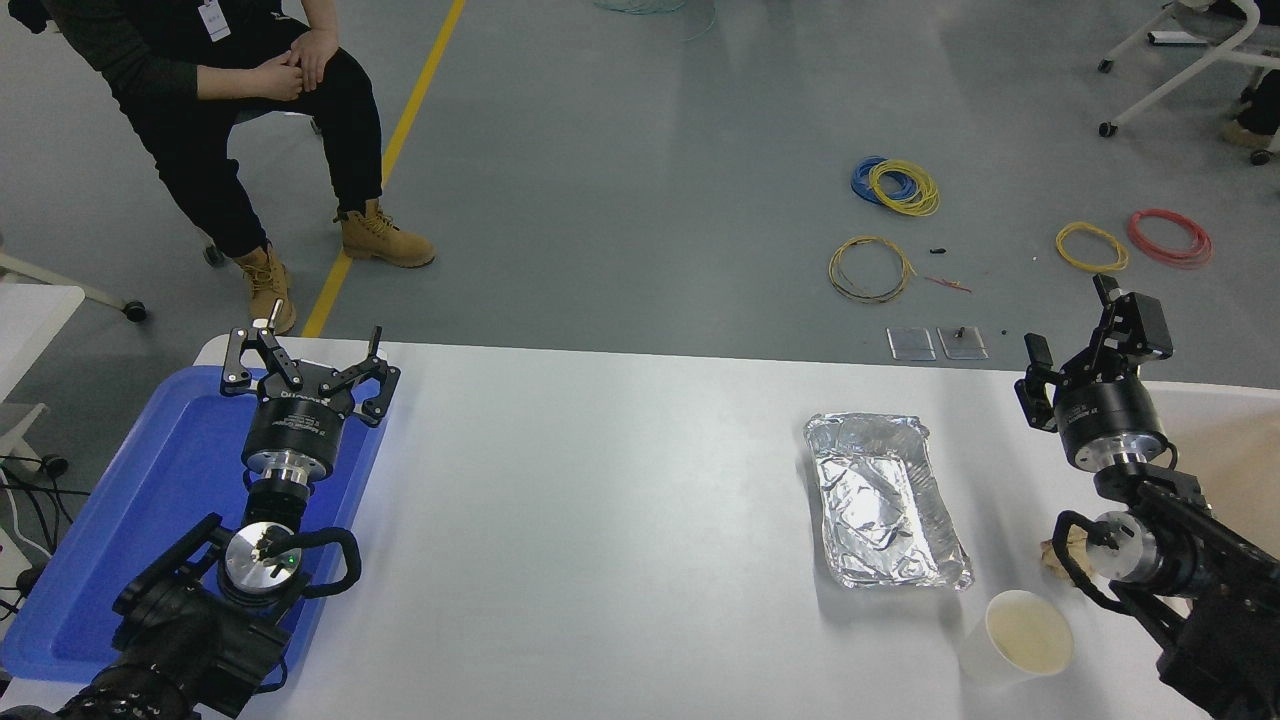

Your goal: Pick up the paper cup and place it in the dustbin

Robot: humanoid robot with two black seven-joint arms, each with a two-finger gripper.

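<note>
Right gripper (1085, 345): I hold it raised near the counter's (620, 480) far right edge, jaws spread and empty. Nothing of the task is done yet, as I judge it: the paper cup (1018, 638) stands upright at the near right of the counter, well apart from the gripper and ungrasped. The dustbin (1225, 440) lies just right of the gripper, partly hidden by my arm. A crumpled paper ball (1056, 553) sits beside the arm, and a foil tray (885, 500) lies just beyond the cup; both crowd my approach. Left gripper (308, 360): parked over the blue tray (130, 520), jaws spread. A person (230, 90) sits beyond the counter.
</note>
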